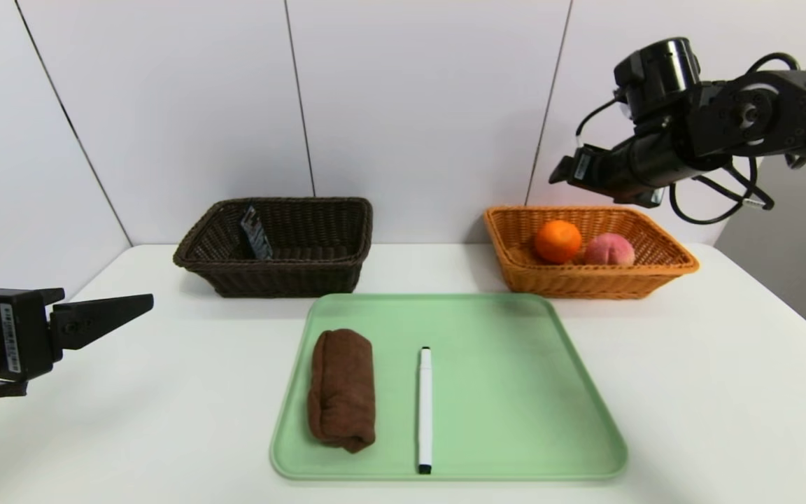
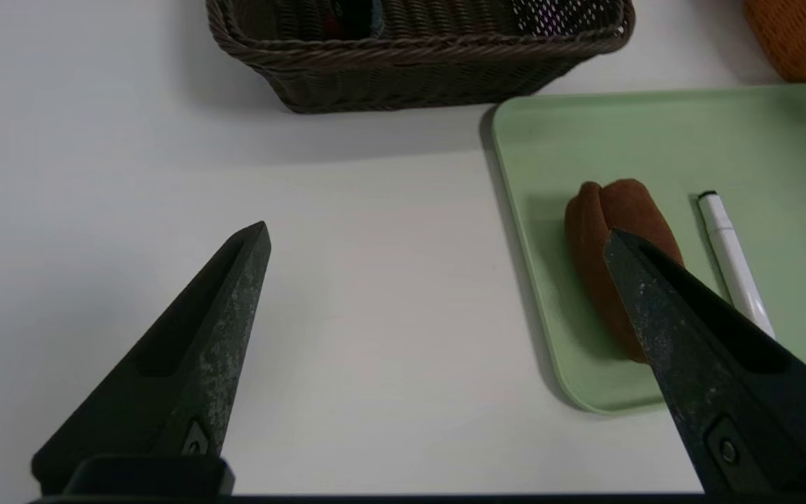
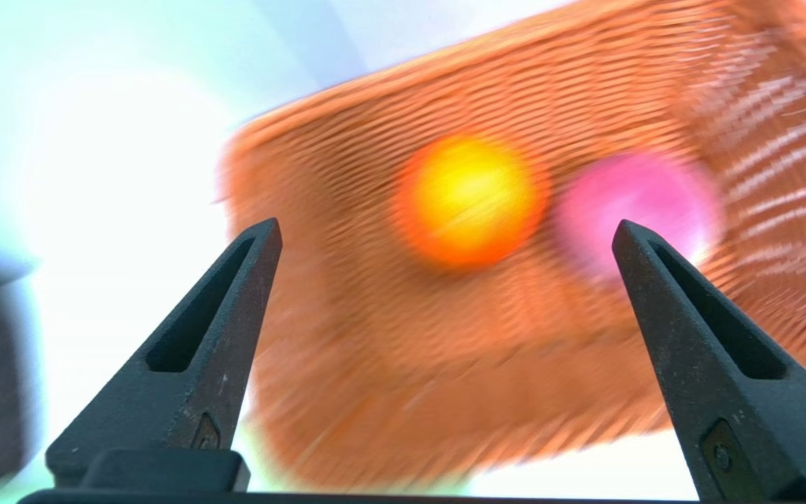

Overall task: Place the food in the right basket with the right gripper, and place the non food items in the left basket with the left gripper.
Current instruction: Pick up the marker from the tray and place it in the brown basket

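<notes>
Next, your left gripper (image 2: 436,227), wide and empty: rolled brown cloth (image 2: 620,259) on green tray (image 2: 599,404), well to the right of its fingertips, likely soft, light, best pinched mid-roll; right gripper (image 3: 447,220), spread empty above orange basket (image 3: 389,77).

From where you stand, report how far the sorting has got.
Done: the orange and the peach lie in the right basket; a dark packet is in the left basket.
In hand: nothing; both grippers are open, the right above its basket, the left over the table.
Left: brown cloth, white marker.
</notes>
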You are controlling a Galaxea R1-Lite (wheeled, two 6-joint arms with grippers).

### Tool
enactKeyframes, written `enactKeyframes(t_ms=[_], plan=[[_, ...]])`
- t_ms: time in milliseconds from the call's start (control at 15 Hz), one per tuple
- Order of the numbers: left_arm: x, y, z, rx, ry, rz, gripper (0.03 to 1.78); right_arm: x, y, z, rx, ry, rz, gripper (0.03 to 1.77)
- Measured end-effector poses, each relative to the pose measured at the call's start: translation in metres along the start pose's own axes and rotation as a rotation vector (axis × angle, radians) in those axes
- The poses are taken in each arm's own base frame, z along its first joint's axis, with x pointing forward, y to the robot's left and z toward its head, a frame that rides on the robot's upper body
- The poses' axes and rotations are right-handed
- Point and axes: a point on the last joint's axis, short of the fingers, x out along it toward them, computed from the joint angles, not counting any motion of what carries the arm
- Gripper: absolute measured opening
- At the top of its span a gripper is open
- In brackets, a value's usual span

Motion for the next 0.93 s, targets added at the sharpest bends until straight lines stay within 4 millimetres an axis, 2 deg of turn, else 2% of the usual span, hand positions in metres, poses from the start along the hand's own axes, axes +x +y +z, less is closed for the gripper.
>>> enactKeyframes(t_ms=[200, 400, 600, 733, 933], plan=[[-0.006, -0.004, 0.003, -0.002, 0.096, -0.015, 1.69, -0.051, 0.038, -0.024, -0.086, 0.101, 0.083, 1.66], [-0.007, -0.005, 0.002, -0.022, 0.135, -0.015, 1.69, -0.082, 0.057, -0.055, -0.184, 0.258, 0.091, 1.67], [-0.008, -0.005, 0.002, -0.033, 0.145, -0.013, 1.69, -0.092, 0.061, -0.078, -0.255, 0.4, 0.045, 1.69], [-0.008, -0.005, 0.001, -0.033, 0.145, -0.014, 1.69, -0.092, 0.064, -0.092, -0.266, 0.478, 0.006, 1.69], [-0.009, -0.005, 0.0, -0.032, 0.146, -0.013, 1.69, -0.085, 0.069, -0.1, -0.274, 0.513, -0.005, 1.69]])
